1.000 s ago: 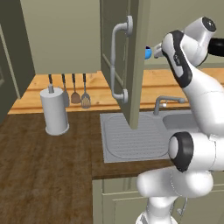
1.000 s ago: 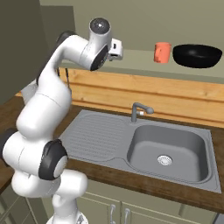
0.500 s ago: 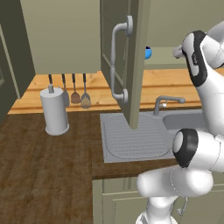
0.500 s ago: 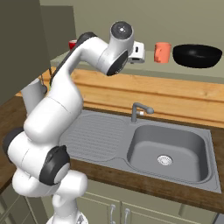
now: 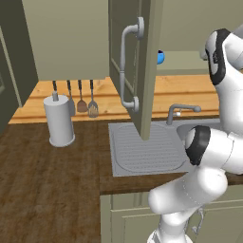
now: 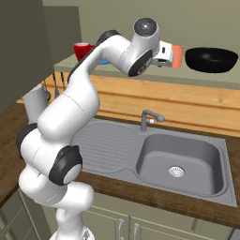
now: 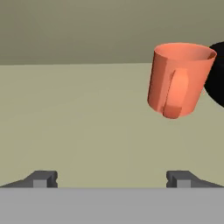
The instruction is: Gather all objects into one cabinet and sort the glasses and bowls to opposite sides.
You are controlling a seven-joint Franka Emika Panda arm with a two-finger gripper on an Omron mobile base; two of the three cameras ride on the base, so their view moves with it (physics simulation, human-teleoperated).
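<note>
My gripper [image 7: 111, 179] is open and empty inside the wall cabinet, its fingertips [image 7: 42, 178] wide apart. The small orange-red cup [image 7: 179, 78] stands on the shelf ahead and to the right, clear of the fingers. In the right base view the gripper [image 6: 168, 53] hangs just left of that cup [image 6: 178, 56] and partly covers it. The wide black bowl [image 6: 211, 59] sits right of the cup, its edge [image 7: 217, 74] showing beside it. The glossy red cup [image 6: 82, 49] stands at the shelf's left end. The blue bowl [image 5: 160, 57] peeks past the open cabinet door [image 5: 147, 71].
The door's long grey handle [image 5: 126, 66] juts out over the draining board [image 5: 144, 149]. Below the shelf are a faucet [image 6: 149, 119] and a sink basin [image 6: 180, 159]. A paper towel roll [image 5: 59, 121] and hanging utensils [image 5: 80, 97] stand at the left.
My arm has swung right along the shelf, away from the blue bowl and up to the orange-red cup. The bowls and cups have stayed in place.
</note>
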